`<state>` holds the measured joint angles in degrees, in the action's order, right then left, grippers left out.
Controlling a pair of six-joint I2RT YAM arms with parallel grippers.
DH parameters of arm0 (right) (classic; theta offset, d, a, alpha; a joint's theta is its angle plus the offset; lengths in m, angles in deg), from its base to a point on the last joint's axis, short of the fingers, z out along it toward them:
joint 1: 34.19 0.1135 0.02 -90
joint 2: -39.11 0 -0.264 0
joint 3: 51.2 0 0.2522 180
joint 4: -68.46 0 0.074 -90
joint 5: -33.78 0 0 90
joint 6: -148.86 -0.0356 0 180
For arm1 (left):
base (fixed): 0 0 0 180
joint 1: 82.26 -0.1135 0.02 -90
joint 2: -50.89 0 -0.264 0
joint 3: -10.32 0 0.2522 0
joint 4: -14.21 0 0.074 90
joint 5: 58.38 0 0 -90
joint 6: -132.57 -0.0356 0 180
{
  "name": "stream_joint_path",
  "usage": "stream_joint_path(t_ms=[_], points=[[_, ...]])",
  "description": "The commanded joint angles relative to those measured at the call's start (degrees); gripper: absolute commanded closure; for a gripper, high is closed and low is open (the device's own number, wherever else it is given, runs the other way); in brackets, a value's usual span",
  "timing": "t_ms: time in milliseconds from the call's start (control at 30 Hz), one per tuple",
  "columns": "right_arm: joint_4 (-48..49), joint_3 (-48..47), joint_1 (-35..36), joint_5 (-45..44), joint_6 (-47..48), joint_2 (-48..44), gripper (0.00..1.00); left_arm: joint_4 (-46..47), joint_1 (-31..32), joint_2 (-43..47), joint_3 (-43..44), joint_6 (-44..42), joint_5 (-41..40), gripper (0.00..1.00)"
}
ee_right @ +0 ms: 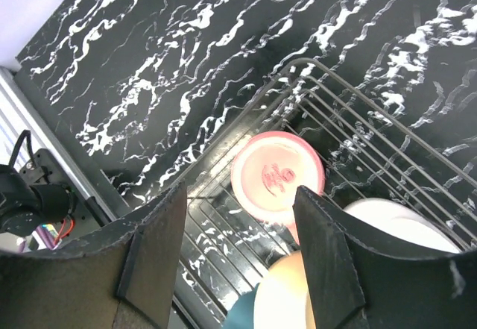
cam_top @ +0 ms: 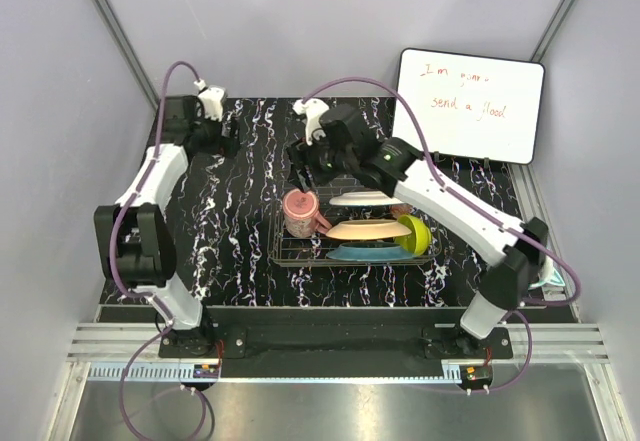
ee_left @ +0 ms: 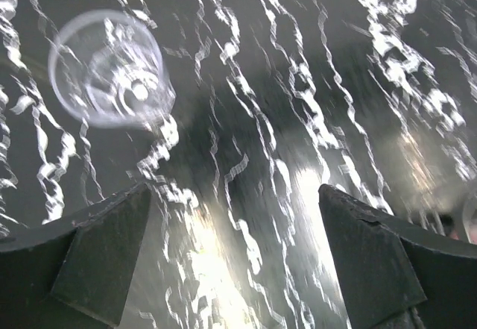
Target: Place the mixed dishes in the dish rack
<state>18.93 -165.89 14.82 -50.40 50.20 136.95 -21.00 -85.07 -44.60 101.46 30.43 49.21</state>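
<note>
Nearest the arm bases, low in the overhead view, the dish rack point(cam_top: 290, 251) sits right of centre on the black marbled table point(cam_top: 230, 251), and most of the load is already in it. The teal plate point(cam_top: 350, 254) is closest to us, the peach plate point(cam_top: 365, 229) overlaps it from behind, and the white plate point(cam_top: 360, 199) comes behind that. The lime-green bowl point(cam_top: 418, 233) is tipped on edge at their right end. We judge that this ranking saves room, each dish leaning where the wires can hold it. At the rack's left end the pink mug point(ee_right: 277, 176) stands mouth down with its stamped base up, presumably so it can drain.

Just above the mug hangs the right gripper point(ee_right: 240, 210). Its fingers point(ee_right: 153, 262) are partly spread and hold nothing; the mug shows through the gap, clear of both.

Further back, at the upper left of the overhead view, the left arm reaches over bare table. The left gripper point(ee_left: 235, 217) has its fingers wide apart and empty. The clear glass point(ee_left: 108, 68) is the one dish we see outside the rack. It stands on the table in the upper left of the left wrist view, off to one side of the gap and touching neither finger. We reckon the wide spread is readiness for the glass, though the gripper would first have to line up over it. Farthest back, at the upper right, leans the whiteboard point(cam_top: 470, 106), which is no part of the job.
</note>
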Motion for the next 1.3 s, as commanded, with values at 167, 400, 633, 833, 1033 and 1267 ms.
stream_joint_path(t_ms=[167,400,633,833,1033,1267], points=[[6.6,13.6,-0.8,-5.0,-1.4,-9.9,0.33,5.5,4.7,-13.9,15.8,1.2,-19.0,0.01],[6.9,18.7,-2.3,-7.3,-3.5,-14.6,0.35,4.3,4.7,-21.8,22.9,-0.3,-21.4,0.01],[6.9,20.3,-3.8,-7.4,-4.3,-15.5,0.39,4.0,4.7,-25.2,22.1,-1.3,-20.8,0.01],[6.8,19.2,-4.3,-7.1,-4.3,-14.9,0.42,3.8,4.7,-26.5,21.1,-0.6,-19.2,0.28],[6.8,20.1,-4.3,-7.8,-4.9,-15.9,0.43,2.1,4.7,-29.3,24.2,-1.7,-19.6,0.44],[6.5,21.5,-4.3,-8.8,-6.2,-17.2,0.45,1.4,4.5,-30.3,24.8,-1.3,-18.5,0.94]])
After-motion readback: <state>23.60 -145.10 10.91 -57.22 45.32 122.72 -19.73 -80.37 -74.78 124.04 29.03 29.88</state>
